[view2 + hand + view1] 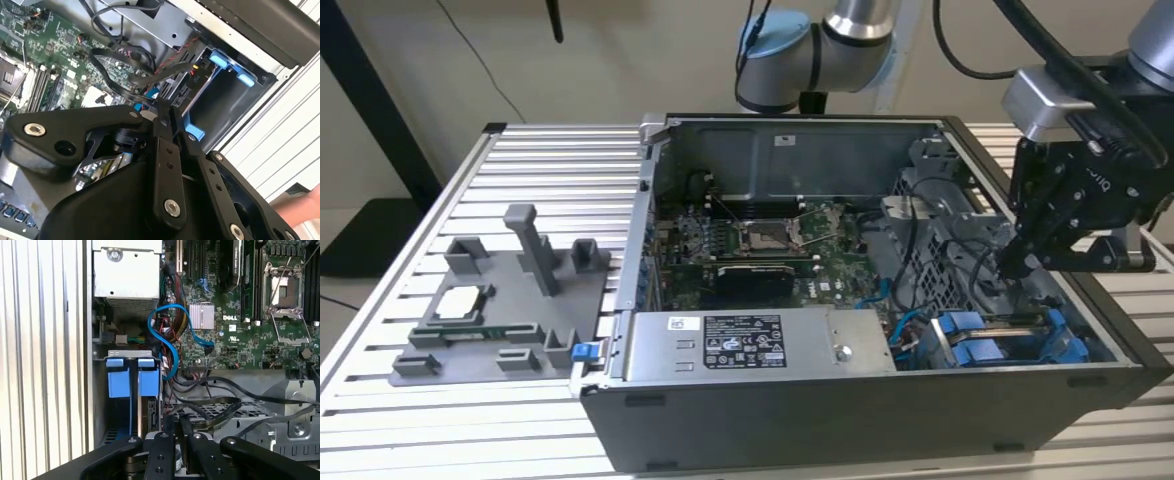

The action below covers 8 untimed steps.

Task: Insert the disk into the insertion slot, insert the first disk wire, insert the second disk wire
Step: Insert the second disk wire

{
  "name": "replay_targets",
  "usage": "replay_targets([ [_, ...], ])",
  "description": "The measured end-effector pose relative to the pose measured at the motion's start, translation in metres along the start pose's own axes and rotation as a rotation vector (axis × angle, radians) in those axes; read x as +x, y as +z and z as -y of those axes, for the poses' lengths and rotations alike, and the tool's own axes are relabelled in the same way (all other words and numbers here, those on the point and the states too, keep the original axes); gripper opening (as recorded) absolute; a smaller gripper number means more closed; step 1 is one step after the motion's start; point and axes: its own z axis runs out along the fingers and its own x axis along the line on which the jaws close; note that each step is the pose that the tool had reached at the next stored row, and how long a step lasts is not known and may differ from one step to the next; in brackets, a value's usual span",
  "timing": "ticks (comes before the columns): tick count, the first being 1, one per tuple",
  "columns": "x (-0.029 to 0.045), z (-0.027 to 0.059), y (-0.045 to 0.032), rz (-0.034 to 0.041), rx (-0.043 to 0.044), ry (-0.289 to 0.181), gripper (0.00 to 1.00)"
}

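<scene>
since the gripper hangs low beside the insertion slot, near the cabling, you can see its jaws closed on the end of a black cable.

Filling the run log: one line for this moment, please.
gripper: beside insertion slot | disk: seated in slot, blue tabs showing | black cable: in gripper

Exterior view high above case, wrist views close, sharing insertion slot
</scene>
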Motion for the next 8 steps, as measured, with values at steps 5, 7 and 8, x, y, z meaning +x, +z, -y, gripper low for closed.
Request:
replay_targets([
  [5,0.0017,0.0028,0.0052,-0.0014,-0.0046,0.001,0.00],
  [7,0.0026,0.0048,0.0079,-0.0015,-0.0050,0.001,0.00],
  [8,0.0032,0.0057,0.0092,-0.0016,-0.0053,0.001,0.00],
])
